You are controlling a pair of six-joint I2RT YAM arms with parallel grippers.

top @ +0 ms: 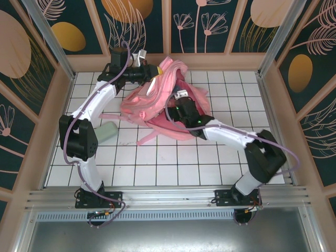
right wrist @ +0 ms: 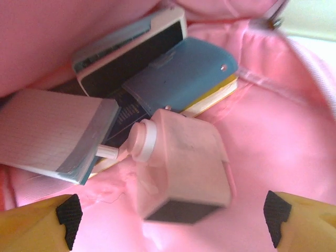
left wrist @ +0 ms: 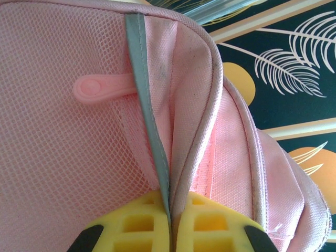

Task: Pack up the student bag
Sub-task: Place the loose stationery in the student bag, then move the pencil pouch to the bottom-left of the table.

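Tightly, left fingers (left wrist: pixel 107 228) pinch the student bag (left wrist: pixel 63 157); right fingers (right wrist: pixel 310 223) gape wide.

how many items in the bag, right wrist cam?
At least 5 inside the pink bag: white-and-black case at the top, blue notebook below it, dark book under the notebook, lined pad on the left, pale pink box with a round cap in front. More may be hidden underneath.

Inside the student bag (right wrist: pixel 278 131), a pale pink bottle (right wrist: pixel 184 163) lies between the right pincer's (right wrist: pixel 172 218) wide-spread fingers.
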